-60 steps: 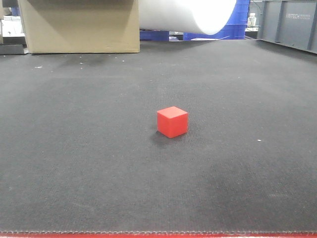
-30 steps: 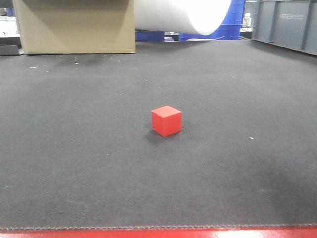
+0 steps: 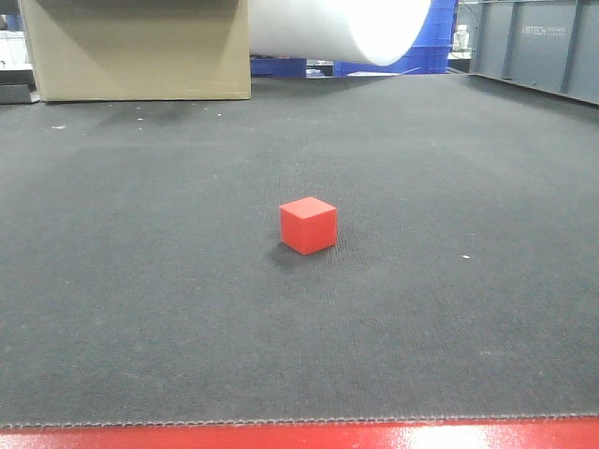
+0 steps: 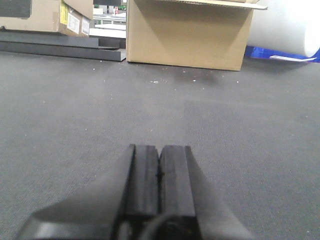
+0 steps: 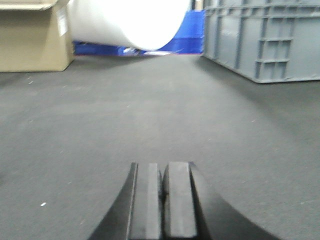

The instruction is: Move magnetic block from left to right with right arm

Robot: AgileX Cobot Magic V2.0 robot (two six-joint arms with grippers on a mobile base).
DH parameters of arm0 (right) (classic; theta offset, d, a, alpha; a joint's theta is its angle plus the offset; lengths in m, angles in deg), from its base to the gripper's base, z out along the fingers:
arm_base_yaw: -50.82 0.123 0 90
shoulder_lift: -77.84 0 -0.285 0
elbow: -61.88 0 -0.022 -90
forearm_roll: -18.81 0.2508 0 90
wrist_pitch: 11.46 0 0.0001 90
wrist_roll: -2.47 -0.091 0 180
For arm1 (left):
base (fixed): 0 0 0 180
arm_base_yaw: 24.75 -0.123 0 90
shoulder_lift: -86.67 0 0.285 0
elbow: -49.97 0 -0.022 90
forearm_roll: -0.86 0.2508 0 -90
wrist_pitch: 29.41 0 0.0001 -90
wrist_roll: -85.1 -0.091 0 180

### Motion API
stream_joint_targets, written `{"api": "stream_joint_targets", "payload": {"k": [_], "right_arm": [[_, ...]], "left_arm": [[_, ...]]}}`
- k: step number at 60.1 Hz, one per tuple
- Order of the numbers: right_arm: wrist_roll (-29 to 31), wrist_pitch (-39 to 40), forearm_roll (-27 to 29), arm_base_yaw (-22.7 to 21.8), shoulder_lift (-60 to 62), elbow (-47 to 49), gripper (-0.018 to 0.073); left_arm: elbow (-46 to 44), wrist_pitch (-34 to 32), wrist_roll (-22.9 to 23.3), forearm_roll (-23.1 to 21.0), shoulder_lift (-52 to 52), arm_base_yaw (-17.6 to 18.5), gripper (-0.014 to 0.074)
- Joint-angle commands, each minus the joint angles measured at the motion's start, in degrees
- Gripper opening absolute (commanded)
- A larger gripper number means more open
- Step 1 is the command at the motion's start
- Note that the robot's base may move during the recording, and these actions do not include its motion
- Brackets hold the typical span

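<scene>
The magnetic block (image 3: 308, 225), a small red cube, rests alone on the dark mat (image 3: 140, 281) near the middle of the front view. Neither arm shows in that view. My left gripper (image 4: 159, 150) is shut, its two black fingers pressed together well above the mat with nothing between them. My right gripper (image 5: 162, 166) is shut too, its pads touching well above the mat. The block shows in neither wrist view.
A cardboard box (image 3: 136, 49) stands at the back left, also the cardboard box (image 4: 187, 32) ahead of the left gripper. A large white roll (image 3: 337, 28) lies behind. Grey crates (image 5: 265, 37) stand at the far right. A red strip (image 3: 299, 438) edges the mat's front.
The front view has shifted: the block, box and roll all slide slightly left and up in the frame, and more of the red front edge shows. The block itself stays put on the mat.
</scene>
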Motion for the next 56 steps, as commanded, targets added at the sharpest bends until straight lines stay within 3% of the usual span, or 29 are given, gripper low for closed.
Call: {"api": "stream_joint_targets", "payload": {"k": [1,56], "right_arm": [[0.3,5.7,-0.6,-1.5,1.2,0.2,0.0059],[0.3,5.3,-0.6,-1.6,1.2,0.2,0.0059]], "left_arm": [[0.5,-5.0,0.4,0.0,-0.8,-0.1,-0.0116],[0.5,-5.0,0.4,0.0,-0.8,-0.1,-0.0116]]}}
